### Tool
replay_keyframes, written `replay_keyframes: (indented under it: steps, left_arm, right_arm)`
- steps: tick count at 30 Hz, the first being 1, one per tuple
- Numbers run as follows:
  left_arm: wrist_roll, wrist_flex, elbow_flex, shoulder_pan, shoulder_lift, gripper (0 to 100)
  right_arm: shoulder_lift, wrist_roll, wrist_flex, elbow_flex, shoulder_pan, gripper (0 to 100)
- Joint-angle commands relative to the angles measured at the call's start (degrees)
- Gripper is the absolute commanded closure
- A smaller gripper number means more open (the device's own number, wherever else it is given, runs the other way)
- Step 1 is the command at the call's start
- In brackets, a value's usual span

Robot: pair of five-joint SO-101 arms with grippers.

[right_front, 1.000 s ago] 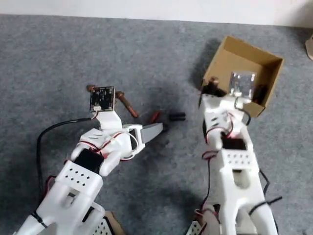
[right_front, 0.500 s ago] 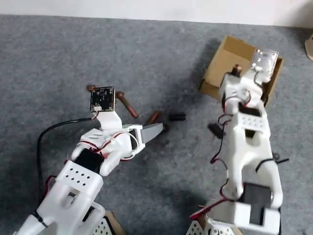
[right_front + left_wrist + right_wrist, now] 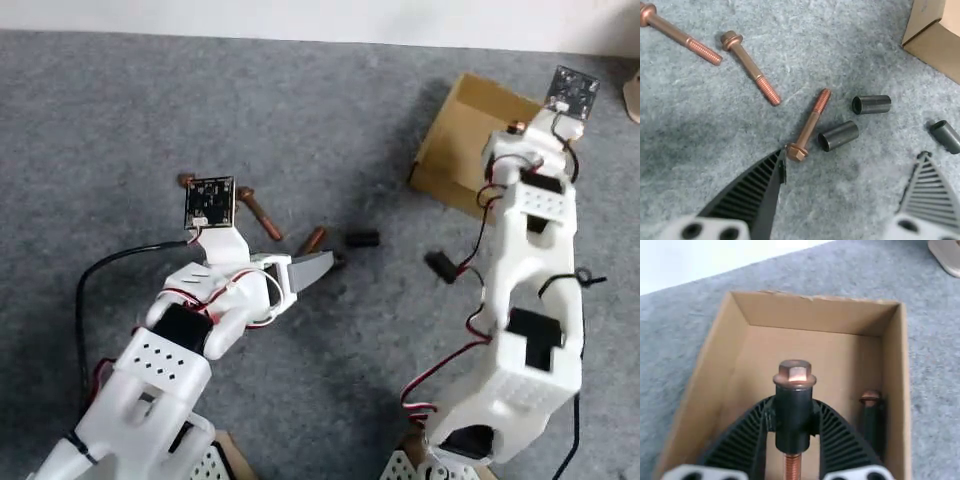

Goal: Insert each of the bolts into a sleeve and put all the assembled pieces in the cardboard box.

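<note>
My right gripper (image 3: 792,440) is shut on a black sleeve with a copper bolt through it (image 3: 792,405), held upright over the open cardboard box (image 3: 715,370). A second assembled piece (image 3: 871,415) lies inside the box by one wall. In the high view this gripper (image 3: 517,140) is over the box (image 3: 455,130). My left gripper (image 3: 852,154) is open low over the carpet, one fingertip (image 3: 775,167) beside the head of a loose bolt (image 3: 810,122). Two more bolts (image 3: 751,67) (image 3: 677,34) and three empty sleeves (image 3: 838,135) (image 3: 871,104) (image 3: 946,135) lie nearby.
Grey carpet covers the table. In the high view the loose bolts (image 3: 260,213) and sleeves (image 3: 362,238) (image 3: 440,265) lie between the two arms. A pale round object (image 3: 633,95) sits at the right edge beyond the box.
My right arm has stretched forward and to the right, carrying the sleeved bolt farther over the box. The left arm and loose parts have not moved.
</note>
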Motion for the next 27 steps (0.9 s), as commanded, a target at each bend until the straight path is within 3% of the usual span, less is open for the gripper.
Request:
replay_keyframes:
  steps: [1, 13, 27]
  left_arm:
    - [0.3, 0.0, -0.6, -0.7, -0.9, 63]
    - [0.3, 0.0, -0.6, -0.6, -0.9, 63]
    - [0.3, 0.0, -0.6, -0.4, -0.9, 63]
  right_arm:
    - [2.2, 0.4, 2.1, -10.1, 2.2, 99.4]
    - [17.2, 0.7, 2.9, -22.7, 4.1, 99.4]
    - [23.7, 0.4, 2.9, -23.9, 3.7, 99.4]
